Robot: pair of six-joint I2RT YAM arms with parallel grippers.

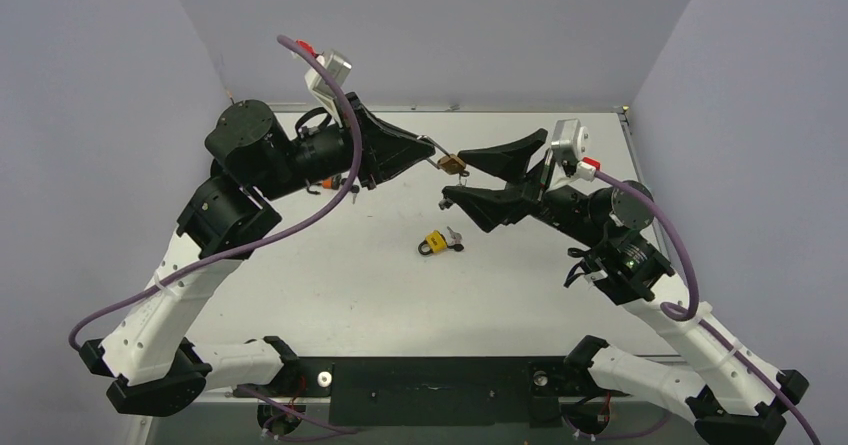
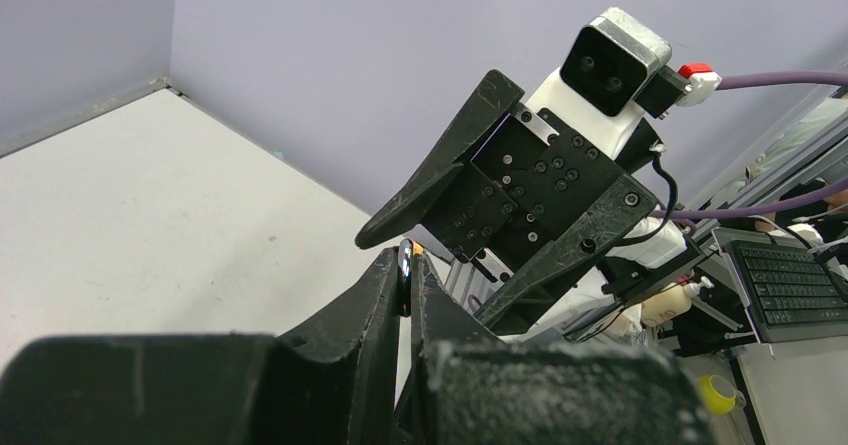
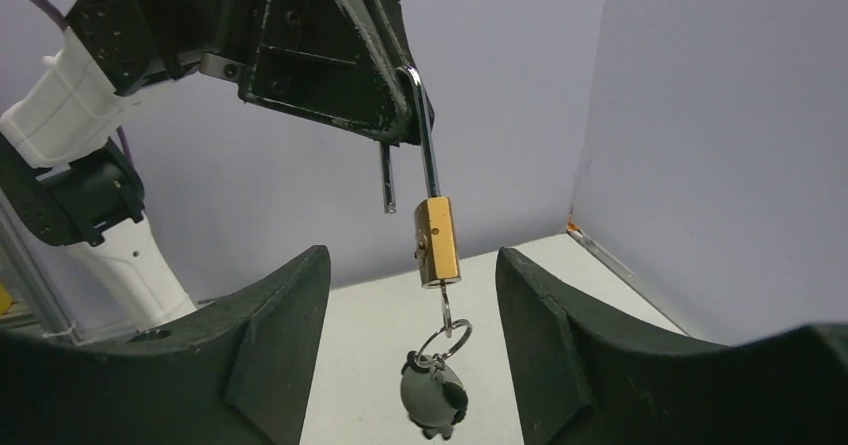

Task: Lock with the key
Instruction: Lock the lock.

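Left gripper (image 3: pixel 395 115) clamps the shackle (image 3: pixel 428 140) of an open brass padlock (image 3: pixel 437 240) in mid-air, key (image 3: pixel 444 303) hanging beneath; right gripper (image 1: pixel 455 178) flanks it, fingers apart. An off-centre squeeze could swing the padlock and miss the key.

The small golden brass padlock (image 3: pixel 437 240) has a bright silvery shackle. Below it hang a silvery metal key ring (image 3: pixel 447 338) and a rounded grey fob (image 3: pixel 432 397) with black patches, though it is too blurred to be sure of its pattern. A second, yellow padlock (image 1: pixel 432 242) has a dark shackle. The flat bench (image 1: pixel 330 285) is off-white with faint specks. The matt black left gripper (image 1: pixel 432 146) and matt black right gripper (image 1: pixel 455 177) are scuffed pale at their edges. The thick cable (image 2: pixel 770 79) is purple, and the plain walls (image 1: pixel 450 25) are pale lavender.
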